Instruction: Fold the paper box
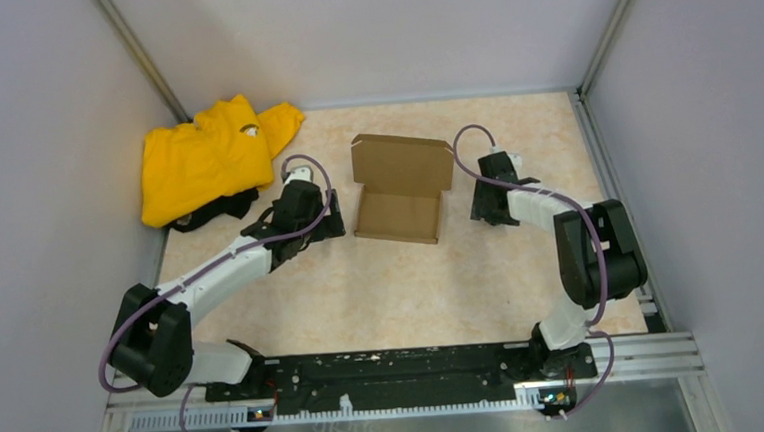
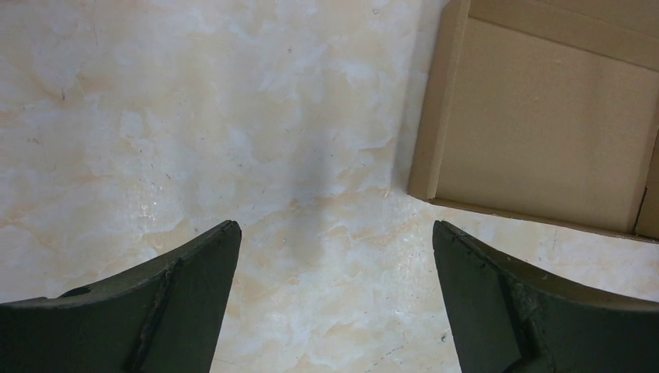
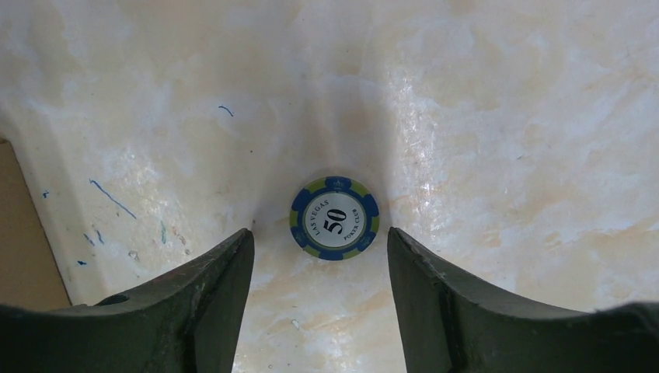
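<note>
Paper box [image 1: 399, 188] lies between left hand [image 2: 334, 233], right hand [image 3: 320, 233], both parted; wrist shows chip [image 3: 335, 218].

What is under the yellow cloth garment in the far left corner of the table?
A black thing sticks out under the near edge of the yellow cloth garment. The rest is covered, so what it is cannot be told.

The plain brown cardboard box [image 2: 544, 124] runs off the left wrist view at two o'clock; the right wrist view catches only a sliver at nine. A black thing [image 1: 219, 208] pokes from under the crumpled yellow cloth garment [image 1: 204, 157] at five o'clock, unidentifiable.
</note>
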`<state>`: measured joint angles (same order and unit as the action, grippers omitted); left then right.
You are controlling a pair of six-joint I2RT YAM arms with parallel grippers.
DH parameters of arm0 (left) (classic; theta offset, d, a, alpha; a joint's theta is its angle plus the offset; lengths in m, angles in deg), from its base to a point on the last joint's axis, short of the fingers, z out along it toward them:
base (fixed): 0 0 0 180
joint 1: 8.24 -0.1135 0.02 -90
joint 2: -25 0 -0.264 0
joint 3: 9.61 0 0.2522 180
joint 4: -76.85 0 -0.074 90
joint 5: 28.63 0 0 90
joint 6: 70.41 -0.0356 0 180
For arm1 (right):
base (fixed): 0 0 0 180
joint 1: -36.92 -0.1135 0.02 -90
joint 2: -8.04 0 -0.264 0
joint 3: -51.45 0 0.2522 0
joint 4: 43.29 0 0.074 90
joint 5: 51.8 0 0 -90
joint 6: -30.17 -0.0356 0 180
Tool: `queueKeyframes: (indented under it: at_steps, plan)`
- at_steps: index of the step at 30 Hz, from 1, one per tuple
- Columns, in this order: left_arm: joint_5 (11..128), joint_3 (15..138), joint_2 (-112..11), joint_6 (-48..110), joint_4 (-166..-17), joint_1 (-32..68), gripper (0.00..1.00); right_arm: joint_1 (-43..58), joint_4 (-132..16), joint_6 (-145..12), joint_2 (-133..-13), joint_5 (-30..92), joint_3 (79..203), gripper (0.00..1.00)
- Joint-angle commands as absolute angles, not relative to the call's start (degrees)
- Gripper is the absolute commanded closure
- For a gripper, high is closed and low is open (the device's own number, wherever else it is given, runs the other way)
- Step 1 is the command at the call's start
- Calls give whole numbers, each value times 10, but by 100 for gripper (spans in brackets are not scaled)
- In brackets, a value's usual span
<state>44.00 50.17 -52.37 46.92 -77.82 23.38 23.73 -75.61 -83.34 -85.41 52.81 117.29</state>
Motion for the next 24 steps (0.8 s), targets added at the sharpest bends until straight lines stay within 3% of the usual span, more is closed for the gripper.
queueKeyframes:
  at_steps: [1,24]
  plan:
    - [437,514,-520,463,-778,228,1,248,-732,-823,-865,522,1190,39]
    - [441,508,-525,467,-784,226,1,258,-732,-820,-862,517,1177,50]
